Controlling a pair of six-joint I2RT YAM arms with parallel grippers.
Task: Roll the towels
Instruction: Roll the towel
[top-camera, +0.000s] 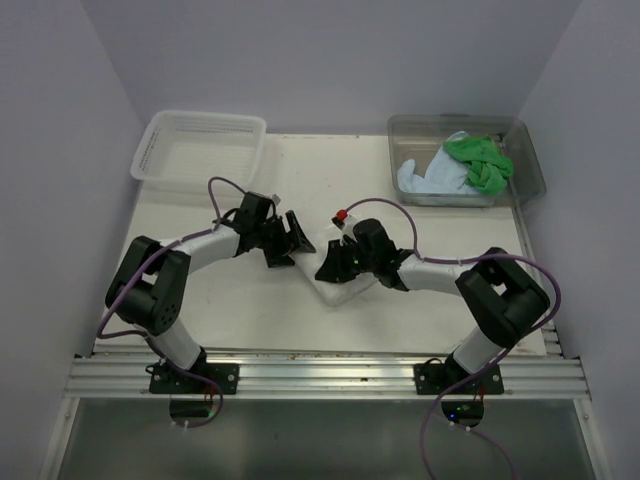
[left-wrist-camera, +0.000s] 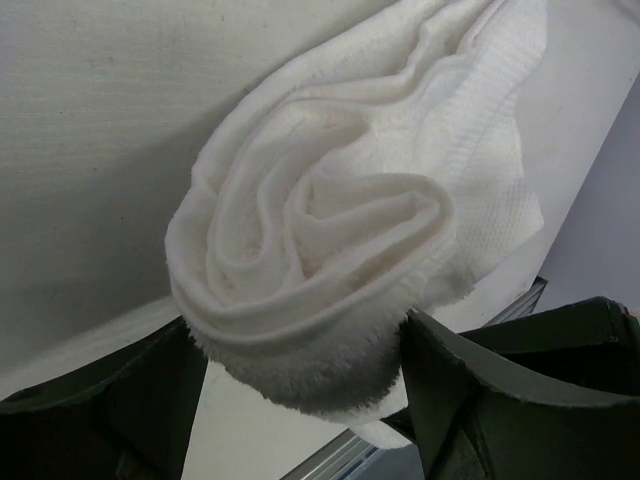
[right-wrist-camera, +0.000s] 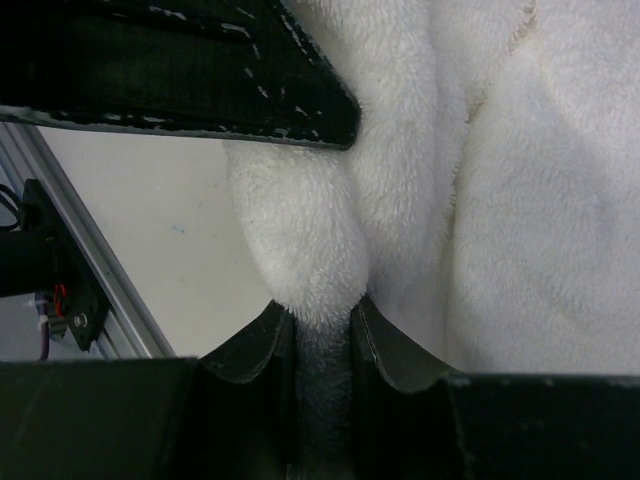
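Now the right gripper (top-camera: 328, 268) is pinching the white towel (top-camera: 345, 291); the left gripper (top-camera: 288, 242) is straddling its roll, jaws spread. Behind, a tub (top-camera: 530, 168) is holding the green towel (top-camera: 480, 160).

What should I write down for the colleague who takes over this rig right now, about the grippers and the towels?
Left gripper: jaws wide, flanking the rolled end of the white towel; pressing or not, unclear.
Right gripper: shut on a fold of that towel.
Green towel and blue towel: crumpled in the clear tub, far right.
Done: white towel partly rolled, between the arms.
To do: finish it, then roll the other two.
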